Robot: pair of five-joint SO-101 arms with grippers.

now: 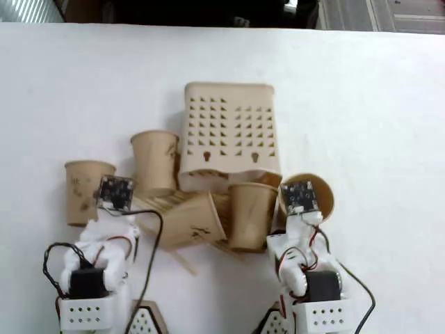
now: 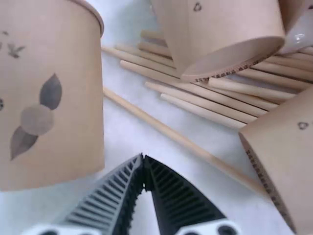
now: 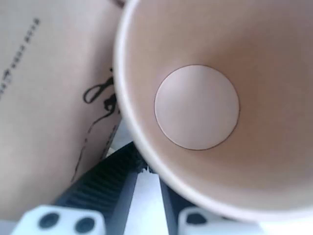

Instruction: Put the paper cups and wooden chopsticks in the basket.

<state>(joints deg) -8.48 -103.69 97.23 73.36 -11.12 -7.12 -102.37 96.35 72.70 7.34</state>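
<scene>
Paper cups [image 1: 154,161] cluster on the tabletop [image 1: 361,104] just in front of the basket [image 1: 229,129]. One cup [image 1: 191,221] lies on its side, its long axis running across the tabletop and its mouth toward a neighbouring cup [image 1: 250,214]. Wooden chopsticks [image 2: 195,98] lie flat beneath the cups, roughly parallel, with a single stick [image 2: 181,139] apart from the bundle. Left end effector [image 2: 143,169] is closed and empty, low over the tabletop between the leftmost cup [image 2: 49,93] and the chopsticks. Right end effector [image 3: 143,176] sits at the rim of an open-mouthed cup [image 3: 195,107]; whether it is open or closed cannot be told.
</scene>
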